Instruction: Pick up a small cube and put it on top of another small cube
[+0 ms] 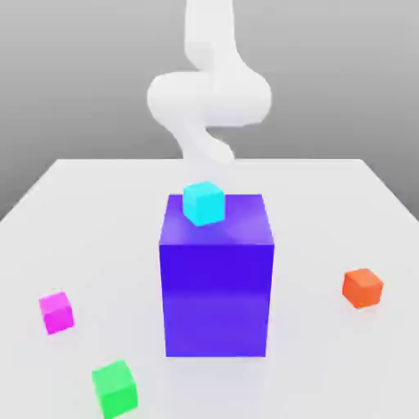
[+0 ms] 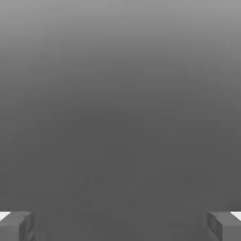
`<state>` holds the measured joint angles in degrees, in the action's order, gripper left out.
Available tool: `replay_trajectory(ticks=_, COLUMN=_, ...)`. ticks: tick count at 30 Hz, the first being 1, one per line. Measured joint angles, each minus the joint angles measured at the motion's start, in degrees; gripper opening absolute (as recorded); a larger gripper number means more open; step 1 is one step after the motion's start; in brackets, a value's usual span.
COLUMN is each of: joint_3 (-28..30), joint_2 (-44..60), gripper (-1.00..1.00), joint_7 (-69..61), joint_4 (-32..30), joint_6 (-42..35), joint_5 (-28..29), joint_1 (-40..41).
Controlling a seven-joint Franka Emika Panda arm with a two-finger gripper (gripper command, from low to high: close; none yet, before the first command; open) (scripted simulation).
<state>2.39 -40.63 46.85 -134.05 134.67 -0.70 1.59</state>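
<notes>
Small cubes lie around the white table [image 1: 98, 213]: a magenta cube [image 1: 56, 312] at the exterior view's left, a green cube [image 1: 114, 388] near the front, and an orange cube [image 1: 362, 287] at the right. A cyan cube [image 1: 203, 203] appears to sit on the top of a tall purple block [image 1: 217, 286]. In the hand view my gripper [image 2: 120, 228] is open. Its grey fingertips [image 2: 16, 226] stand far apart with nothing between them, facing a plain grey background.
The white arm [image 1: 209, 98] rises behind the purple block at the table's far side. That block stands mid-table between the left and right cubes. The table's edges run along the left and right of the exterior view.
</notes>
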Motion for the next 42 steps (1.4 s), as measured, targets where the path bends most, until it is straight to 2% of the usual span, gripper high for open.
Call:
replay_trajectory(ticks=14, joint_3=13.1, joint_2=29.4, gripper=0.00, joint_7=5.0, joint_4=-12.8, joint_6=16.4, joint_5=-4.9, joint_1=9.7)
replay_trajectory(ticks=22, joint_3=18.4, joint_2=46.0, gripper=0.00, joint_7=7.8, joint_4=-20.0, joint_6=25.7, joint_5=-7.5, joint_1=17.8)
replay_trajectory(ticks=25, joint_3=15.7, joint_2=52.0, gripper=0.00, joint_7=4.8, joint_4=-19.7, joint_6=29.9, joint_5=-12.1, joint_1=20.3)
replay_trajectory(ticks=28, joint_3=9.8, joint_2=57.9, gripper=0.00, joint_7=0.9, joint_4=-18.4, joint_6=34.4, joint_5=-17.3, joint_1=25.0)
replay_trajectory(ticks=29, joint_3=7.7, joint_2=59.8, gripper=-1.00, joint_7=-0.2, joint_4=-18.0, joint_6=35.9, joint_5=-18.7, joint_1=26.9)
replay_trajectory(ticks=36, joint_3=7.1, joint_2=60.2, gripper=-1.00, joint_7=-0.2, joint_4=-17.9, joint_6=36.2, joint_5=-18.8, joint_1=27.4)
replay_trajectory(ticks=42, joint_3=14.5, joint_2=49.7, gripper=-1.00, joint_7=7.9, joint_4=-20.4, joint_6=28.4, joint_5=-8.1, joint_1=22.5)
